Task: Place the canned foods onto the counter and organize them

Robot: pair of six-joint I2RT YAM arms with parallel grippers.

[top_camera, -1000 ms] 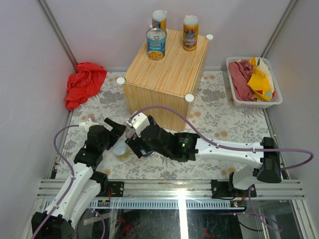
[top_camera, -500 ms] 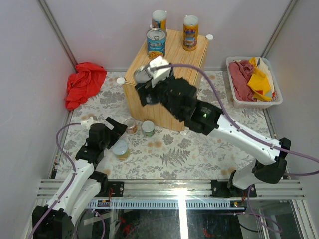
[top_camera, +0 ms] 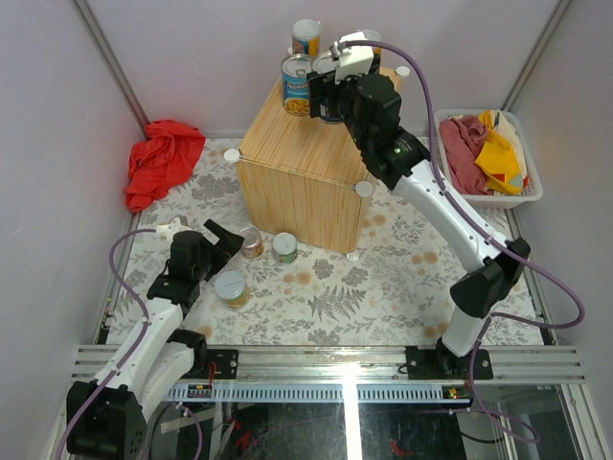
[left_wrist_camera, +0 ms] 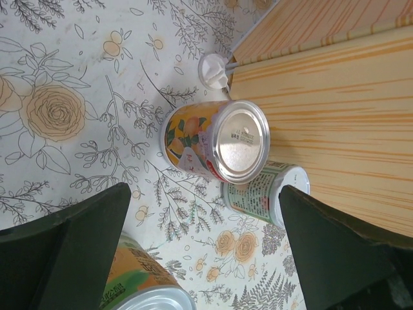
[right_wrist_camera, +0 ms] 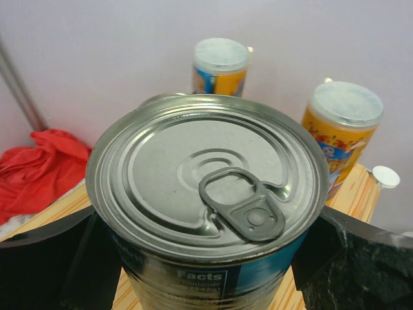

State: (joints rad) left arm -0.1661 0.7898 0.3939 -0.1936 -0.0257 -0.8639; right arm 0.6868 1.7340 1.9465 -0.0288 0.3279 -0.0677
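Note:
My right gripper (top_camera: 328,94) is shut on a wide blue-labelled can (right_wrist_camera: 206,187) with a pull-tab lid and holds it over the back of the wooden counter (top_camera: 311,158), right beside the other wide blue can (top_camera: 298,84). Two tall orange-blue cans (right_wrist_camera: 219,64) (right_wrist_camera: 339,129) stand behind it at the counter's far edge. Three short cans stand on the floral mat by the counter's front: a peach-labelled one (left_wrist_camera: 216,142), a green one (left_wrist_camera: 264,190) and a third (left_wrist_camera: 139,284) nearer. My left gripper (left_wrist_camera: 203,252) is open and empty, just short of them.
A red cloth (top_camera: 163,158) lies at the left wall. A white basket (top_camera: 486,158) of cloths stands at the right. The counter's white foot cap (left_wrist_camera: 213,68) sits beside the peach can. Metal rails run along the near edge.
My right arm has lifted the wide blue can from the mat, swung it up over the counter and carried it to the back beside the other wide can. The left arm barely moved.

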